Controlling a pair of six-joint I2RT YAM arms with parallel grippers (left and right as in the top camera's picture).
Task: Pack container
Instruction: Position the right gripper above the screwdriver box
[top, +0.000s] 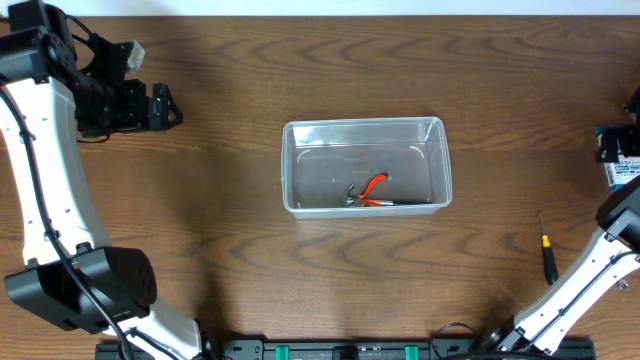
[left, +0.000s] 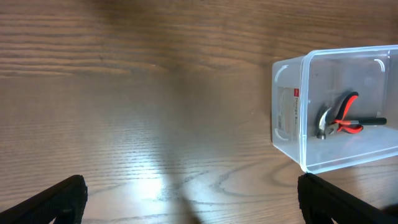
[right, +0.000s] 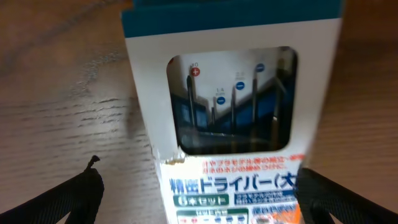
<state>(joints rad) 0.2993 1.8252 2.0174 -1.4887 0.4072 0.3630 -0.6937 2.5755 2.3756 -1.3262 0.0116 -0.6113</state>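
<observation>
The clear plastic container stands mid-table. Red-handled pliers lie inside it near its front wall. My left gripper is open and empty at the far left, well away from the container. In the left wrist view the fingers are spread over bare wood, with the container and the pliers at the right. My right gripper is open at the table's right edge, its fingers on either side of a blue-and-white screwdriver-set box; the left finger is clear of the box.
The blue-and-white box lies at the far right edge of the table. A small yellow-and-black screwdriver lies on the wood at the front right, beside the right arm.
</observation>
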